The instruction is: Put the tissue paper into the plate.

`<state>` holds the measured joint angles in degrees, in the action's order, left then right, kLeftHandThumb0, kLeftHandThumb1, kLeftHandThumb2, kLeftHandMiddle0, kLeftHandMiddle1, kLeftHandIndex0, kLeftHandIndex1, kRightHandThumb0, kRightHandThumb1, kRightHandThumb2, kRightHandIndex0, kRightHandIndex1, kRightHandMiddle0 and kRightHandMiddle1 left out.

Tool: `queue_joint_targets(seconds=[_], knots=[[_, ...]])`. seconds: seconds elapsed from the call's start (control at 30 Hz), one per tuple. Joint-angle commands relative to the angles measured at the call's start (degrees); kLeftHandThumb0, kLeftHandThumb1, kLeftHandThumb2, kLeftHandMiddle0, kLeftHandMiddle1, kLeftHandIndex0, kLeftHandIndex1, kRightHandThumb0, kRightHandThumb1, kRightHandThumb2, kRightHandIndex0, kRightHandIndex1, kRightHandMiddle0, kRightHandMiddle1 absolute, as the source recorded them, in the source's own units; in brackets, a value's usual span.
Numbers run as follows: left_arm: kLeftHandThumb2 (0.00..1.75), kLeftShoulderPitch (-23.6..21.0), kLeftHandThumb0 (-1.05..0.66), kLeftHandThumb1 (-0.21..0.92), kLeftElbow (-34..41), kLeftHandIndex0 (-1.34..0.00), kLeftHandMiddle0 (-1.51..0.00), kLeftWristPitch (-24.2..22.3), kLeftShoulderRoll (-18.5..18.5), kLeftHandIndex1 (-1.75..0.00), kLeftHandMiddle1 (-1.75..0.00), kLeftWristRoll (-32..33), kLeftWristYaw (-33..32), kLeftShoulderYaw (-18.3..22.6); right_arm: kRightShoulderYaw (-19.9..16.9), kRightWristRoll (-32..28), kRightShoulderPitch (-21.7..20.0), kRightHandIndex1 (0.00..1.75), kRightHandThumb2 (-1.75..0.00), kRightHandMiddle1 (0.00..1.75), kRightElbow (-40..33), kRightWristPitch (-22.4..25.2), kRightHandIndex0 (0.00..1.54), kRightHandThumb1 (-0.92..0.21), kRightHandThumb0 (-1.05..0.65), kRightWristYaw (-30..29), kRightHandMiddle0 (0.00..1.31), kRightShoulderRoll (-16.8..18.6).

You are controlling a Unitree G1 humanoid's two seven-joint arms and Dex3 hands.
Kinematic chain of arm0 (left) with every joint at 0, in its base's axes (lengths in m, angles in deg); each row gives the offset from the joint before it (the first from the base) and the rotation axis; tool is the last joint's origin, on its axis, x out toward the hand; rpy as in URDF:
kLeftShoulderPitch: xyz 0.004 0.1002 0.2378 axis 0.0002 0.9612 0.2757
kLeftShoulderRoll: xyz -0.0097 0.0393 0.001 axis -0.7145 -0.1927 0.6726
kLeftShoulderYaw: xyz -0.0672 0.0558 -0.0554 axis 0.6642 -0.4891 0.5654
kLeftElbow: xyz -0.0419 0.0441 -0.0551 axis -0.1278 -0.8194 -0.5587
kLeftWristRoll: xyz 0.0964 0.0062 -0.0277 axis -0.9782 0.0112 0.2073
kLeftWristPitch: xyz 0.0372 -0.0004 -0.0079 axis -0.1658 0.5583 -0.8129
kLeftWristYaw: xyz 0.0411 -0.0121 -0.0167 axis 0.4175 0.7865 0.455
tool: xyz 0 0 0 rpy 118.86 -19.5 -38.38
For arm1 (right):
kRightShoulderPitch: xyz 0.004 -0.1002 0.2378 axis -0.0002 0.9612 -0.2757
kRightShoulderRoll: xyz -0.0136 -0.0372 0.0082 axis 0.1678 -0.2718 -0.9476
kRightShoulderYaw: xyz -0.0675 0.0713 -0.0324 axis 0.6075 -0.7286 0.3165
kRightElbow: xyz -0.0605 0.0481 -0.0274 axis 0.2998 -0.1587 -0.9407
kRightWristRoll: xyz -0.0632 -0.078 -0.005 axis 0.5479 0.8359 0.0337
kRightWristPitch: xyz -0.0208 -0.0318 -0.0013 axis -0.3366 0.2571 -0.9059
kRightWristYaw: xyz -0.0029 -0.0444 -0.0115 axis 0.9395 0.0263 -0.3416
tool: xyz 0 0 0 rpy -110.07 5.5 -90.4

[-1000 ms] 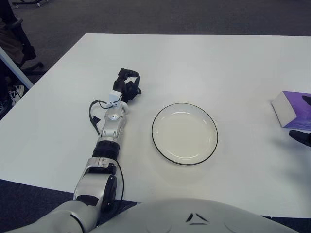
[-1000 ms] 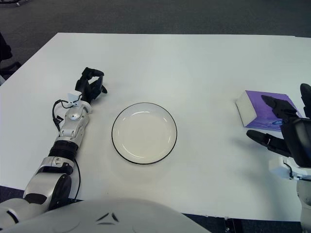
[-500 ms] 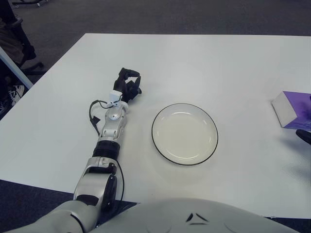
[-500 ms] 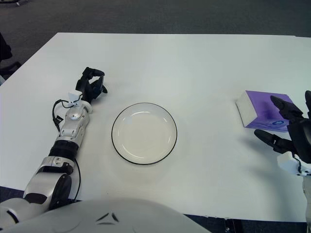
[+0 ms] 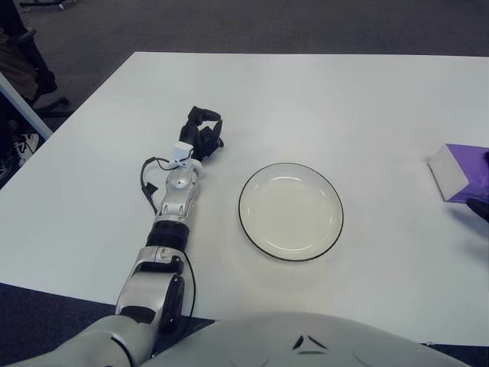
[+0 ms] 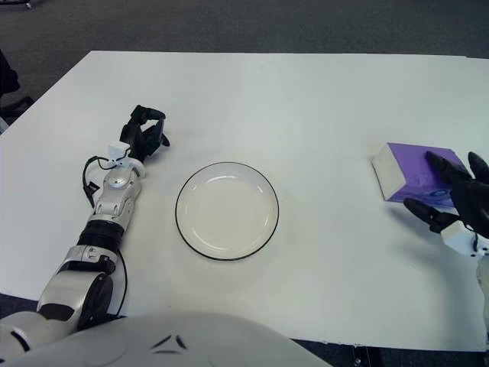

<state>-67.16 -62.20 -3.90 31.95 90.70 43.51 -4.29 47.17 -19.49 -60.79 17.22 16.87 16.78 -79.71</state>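
One purple tissue box [image 6: 416, 173] is what you have to work with — it lies flat on the white table [image 6: 306, 99], far out to the robot's right, well apart from the plate. In the left eye view only its near end shows at the picture's right edge. Your right hand [image 6: 457, 200] sits at the box's near right corner, its dark fingers [image 6: 442, 165] spread apart and reaching over the purple top; you cannot tell from these views whether they touch the box, and nothing is clasped between them. The round white plate [image 6: 227, 210] with its thin dark rim stands near the table's middle, in front of the robot's body, with nothing in it. Beyond it, on the far side from the box, your left arm stretches forward along the tabletop — the left hand [image 5: 201, 133] shows just beside the plate's upper left, its black fingers curled in on themselves and holding nothing.
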Motion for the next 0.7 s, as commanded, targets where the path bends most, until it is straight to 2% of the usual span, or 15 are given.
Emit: queue_joint_targets(seconds=[0.0,0.33,0.67], knots=[[0.40,5.45,-0.35,0.92,-3.83,-0.33,-0.70,-0.78,1.71,-1.62,-1.74,-0.02,0.49,-0.39,2.13,-1.44,-1.34,0.00,-0.61,0.00,1.46,1.65,0.21,-0.92,-0.93,2.90,0.25,-1.94],[0.40,5.45,-0.35,0.92,-4.01,-0.33,-0.70,-0.53,1.64,-1.62,-1.74,0.01,0.72,-0.35,7.44,-2.91,-4.98,0.00,-0.57,0.00,4.84,0.98,0.21,-0.92,-0.90,6.03,0.25,-4.43],[0.40,5.50,-0.35,0.92,-3.92,-0.33,-0.70,-0.50,1.69,-1.62,-1.75,0.01,0.85,-0.37,11.72,-2.50,-7.35,0.01,-0.48,0.02,5.07,-0.52,0.23,-0.92,-0.86,5.34,0.28,-5.20]])
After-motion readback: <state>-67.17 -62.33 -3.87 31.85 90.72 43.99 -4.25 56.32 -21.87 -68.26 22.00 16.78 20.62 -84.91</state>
